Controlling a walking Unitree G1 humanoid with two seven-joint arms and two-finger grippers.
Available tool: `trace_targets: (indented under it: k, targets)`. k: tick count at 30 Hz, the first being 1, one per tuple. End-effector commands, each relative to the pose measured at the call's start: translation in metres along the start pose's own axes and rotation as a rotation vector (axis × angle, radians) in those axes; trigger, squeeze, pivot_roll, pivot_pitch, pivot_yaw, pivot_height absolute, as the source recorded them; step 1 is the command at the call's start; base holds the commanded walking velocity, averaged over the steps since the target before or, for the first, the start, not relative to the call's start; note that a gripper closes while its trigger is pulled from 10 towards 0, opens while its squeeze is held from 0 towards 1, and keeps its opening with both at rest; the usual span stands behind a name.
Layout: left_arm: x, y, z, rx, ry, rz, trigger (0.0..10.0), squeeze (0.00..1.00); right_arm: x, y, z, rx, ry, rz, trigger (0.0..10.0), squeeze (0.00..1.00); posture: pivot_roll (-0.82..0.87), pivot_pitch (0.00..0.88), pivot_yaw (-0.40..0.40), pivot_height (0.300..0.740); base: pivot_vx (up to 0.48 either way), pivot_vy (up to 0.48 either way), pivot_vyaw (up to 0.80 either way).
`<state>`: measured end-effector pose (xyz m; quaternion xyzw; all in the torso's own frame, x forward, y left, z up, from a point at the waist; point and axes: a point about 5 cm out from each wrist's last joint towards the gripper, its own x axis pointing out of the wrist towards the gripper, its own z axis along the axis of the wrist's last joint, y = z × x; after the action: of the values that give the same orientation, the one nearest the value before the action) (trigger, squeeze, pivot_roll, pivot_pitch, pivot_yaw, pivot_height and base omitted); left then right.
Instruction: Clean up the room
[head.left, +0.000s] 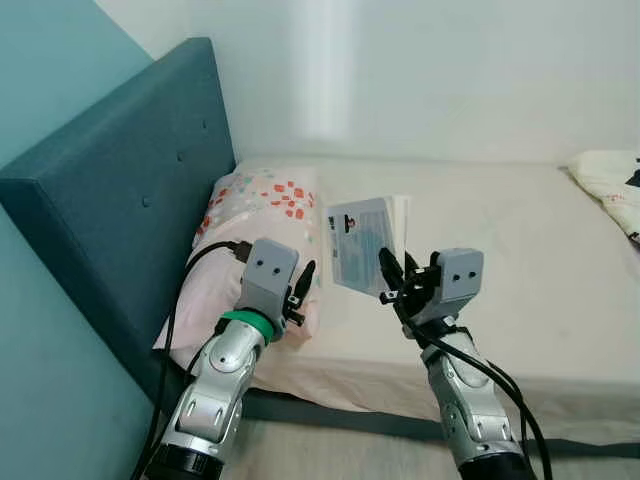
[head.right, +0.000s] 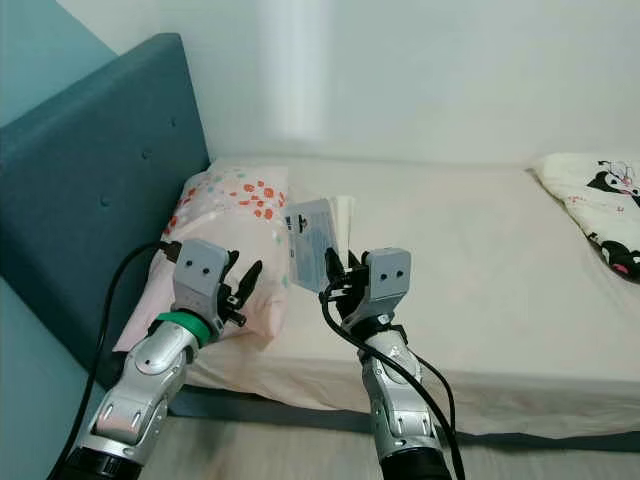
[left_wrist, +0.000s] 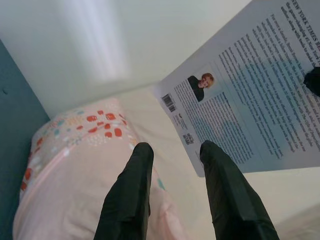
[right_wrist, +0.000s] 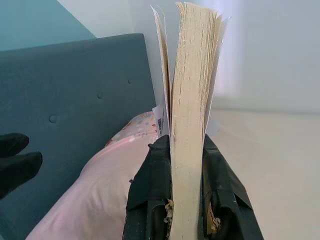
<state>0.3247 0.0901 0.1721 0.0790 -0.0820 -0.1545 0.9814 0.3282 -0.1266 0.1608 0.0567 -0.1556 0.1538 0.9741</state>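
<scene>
A big bed (head.left: 520, 300) sits by a blue headboard (head.left: 120, 200), with a pink pillow (head.left: 250, 230) at its head. The left gripper (left_wrist: 172, 155) hovers over the pillow, fingers spread, holding nothing. The right gripper (right_wrist: 185, 195) pinches a paperback book (head.left: 365, 245) upright above the bed. The book looks light and floppy, so holding near the spine seems best.

Both arms were built of rounded silver segments that ended in black cuffs at the lower edge of the head views. The left arm (head.left: 215, 385) carried a bright green ring just behind its grey, box-shaped wrist housing, which showed two small dark screw holes on its face. The right arm (head.left: 470, 400) had a matching grey housing. Black cables looped along each forearm and plugged in near the wrist. Each arm's fingers (left_wrist: 131, 195) were long, matte black and tapered.
</scene>
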Motion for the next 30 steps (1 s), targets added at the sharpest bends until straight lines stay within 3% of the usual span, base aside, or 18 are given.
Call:
trace_targets:
  k: [1,30]
  targets:
    - [-0.0010,0.0013,-0.0029,-0.003,0.005,0.003,10.0,0.00,0.0018,0.0044,0.0064,-0.005,-0.044,0.020,10.0,0.00,-0.11,0.014,0.102,0.740,0.352,0.000,0.00]
    - [0.0003,0.0022,-0.0019,-0.003,-0.004,0.009,10.0,0.00,0.0027,0.0038,0.0057,-0.004,-0.037,0.018,10.0,0.00,-0.10,0.019,0.101,0.740,0.403,0.000,0.00]
